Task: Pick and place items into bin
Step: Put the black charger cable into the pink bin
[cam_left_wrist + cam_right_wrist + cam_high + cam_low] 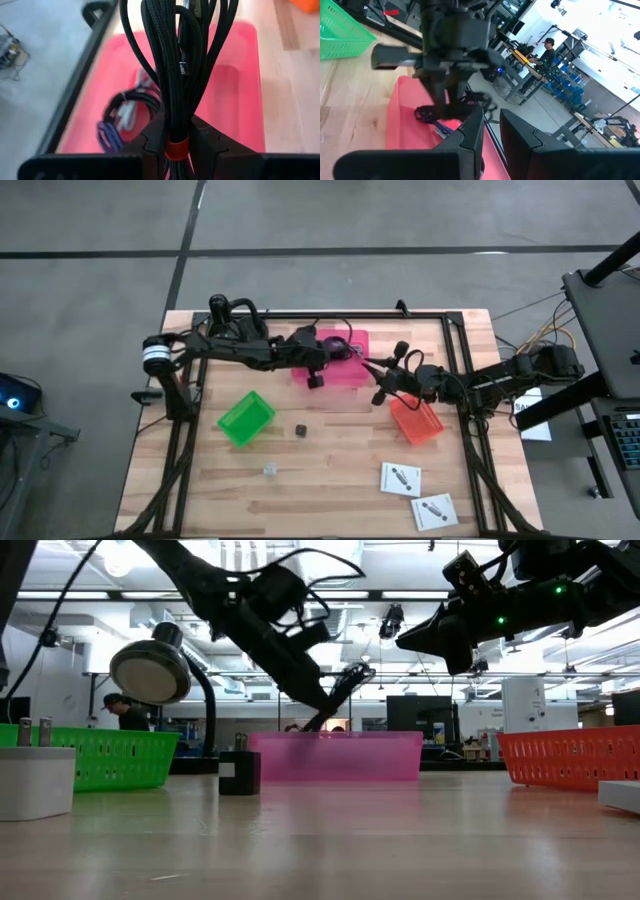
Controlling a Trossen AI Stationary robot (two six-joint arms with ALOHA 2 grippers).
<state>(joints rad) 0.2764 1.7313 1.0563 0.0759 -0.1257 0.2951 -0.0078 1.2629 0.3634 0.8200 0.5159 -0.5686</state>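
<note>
Over the pink bin (345, 370) at the back of the tabletop (330, 480), left tool (177, 145) was clamped on black coiled cable (175, 55), bundle hanging down from the tool above the bin's inside. Purple cable (109, 135) and short silvery cable (131, 112) lay in the pink bin already, beside a dark cable loop. Right tool (381, 394) hung raised between pink bin and orange basket (416, 421), holding nothing, fingers (470, 132) close together with a narrow gap, so nearly closed. Green basket (246, 417) sat on the left side of the tabletop. Tiny dark cube (300, 430) lay on bare wood just right of the green basket, tiny clear piece (269, 470) nearer the front edge. Two flat white packets (400, 478) lay at front right, near each other. Low view showed a desk lamp (152, 672) at left, person (546, 50) far off in the room behind
</note>
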